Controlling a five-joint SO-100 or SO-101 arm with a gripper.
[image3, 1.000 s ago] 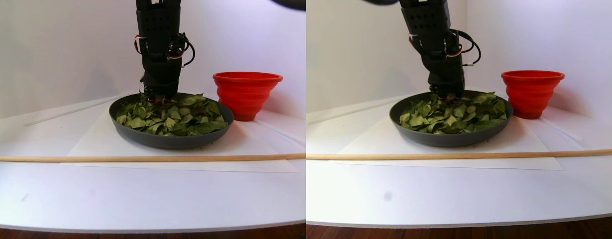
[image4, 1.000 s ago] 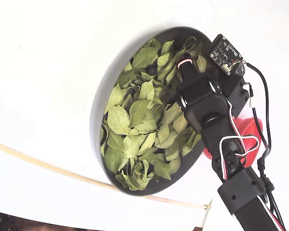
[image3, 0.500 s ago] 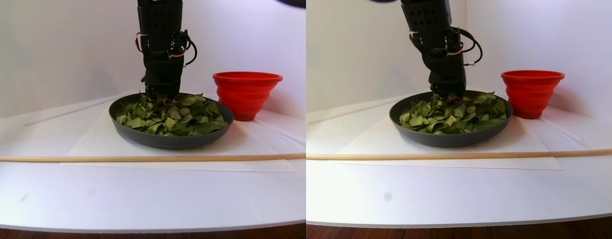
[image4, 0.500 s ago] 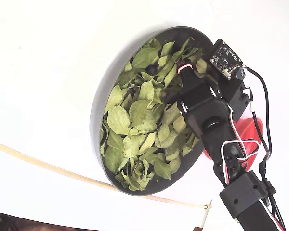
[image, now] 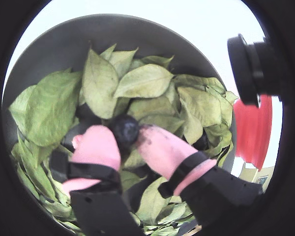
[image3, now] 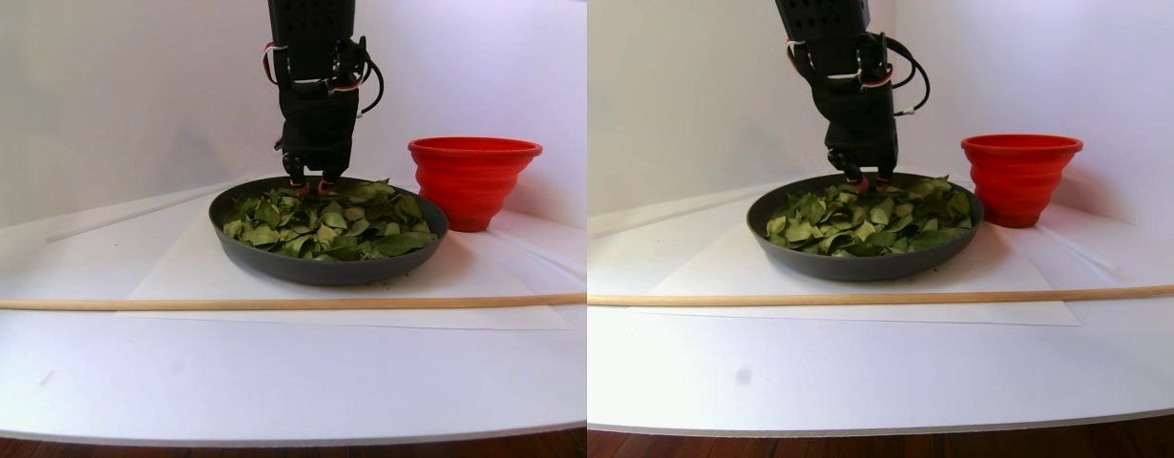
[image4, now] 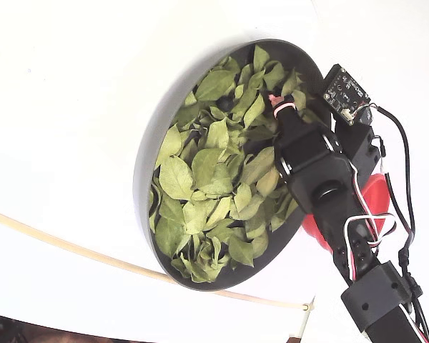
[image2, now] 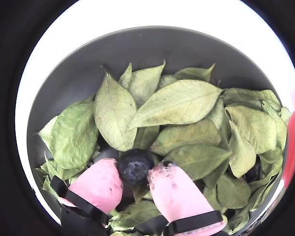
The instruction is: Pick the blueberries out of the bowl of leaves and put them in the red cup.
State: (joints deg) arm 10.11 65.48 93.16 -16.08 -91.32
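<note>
Pinching one blueberry between its two pink fingertips, the end effector in a wrist view is nearly closed, open only as wide as the berry. The berry sits clear above the leaves, which fill the dark grey bowl, and a strip of the red cup shows at the right edge.

In the other wrist view the same dark berry is held at the tips of the end effector, with pale green leaves spread below it and bare bowl wall at the far side. Another dark round shape, possibly a second berry, peeks out between leaves at the right.

The stereo pair view shows the end effector just above the leaf pile at the far side of the bowl, and the red cup standing just right of the bowl on the white tabletop. A thin wooden rod lies across the tabletop nearer the camera.

In the fixed view from above, the arm reaches over the bowl, partly covering the red cup.

As a judgement, one berry is picked but not yet delivered; the carry to the cup and release remain, and likely more berries are hidden. The cup's inside is not visible, so earlier deliveries cannot be told.
</note>
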